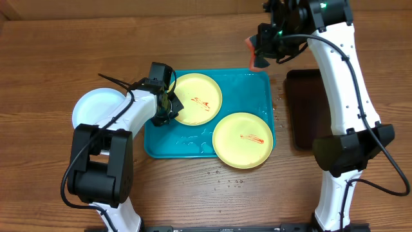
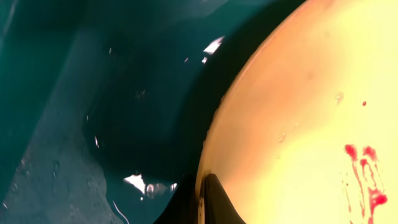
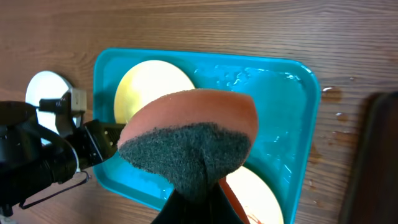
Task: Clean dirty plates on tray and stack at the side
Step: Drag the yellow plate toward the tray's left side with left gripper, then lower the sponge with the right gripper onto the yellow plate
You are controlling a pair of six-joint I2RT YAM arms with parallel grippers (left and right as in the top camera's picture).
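Observation:
The teal tray (image 1: 260, 84) holds two yellow-green plates with red smears, one at the back left (image 1: 196, 98) and one at the front right (image 1: 243, 140). The light blue plate (image 1: 90, 106) lies on the table left of the tray. My left gripper (image 1: 168, 107) is at the back-left plate's left rim. In the left wrist view its fingers (image 2: 208, 202) are closed over that plate's edge (image 2: 298, 112) above the wet tray (image 2: 62, 93). My right gripper (image 1: 262, 48) is shut on an orange sponge with a dark green pad (image 3: 193, 143), held above the tray's far right corner.
A narrow black tray (image 1: 302, 109) lies right of the teal tray. Water drops dot the table in front of the tray (image 1: 225, 179). The left arm (image 3: 43, 155) reaches in from the tray's left side.

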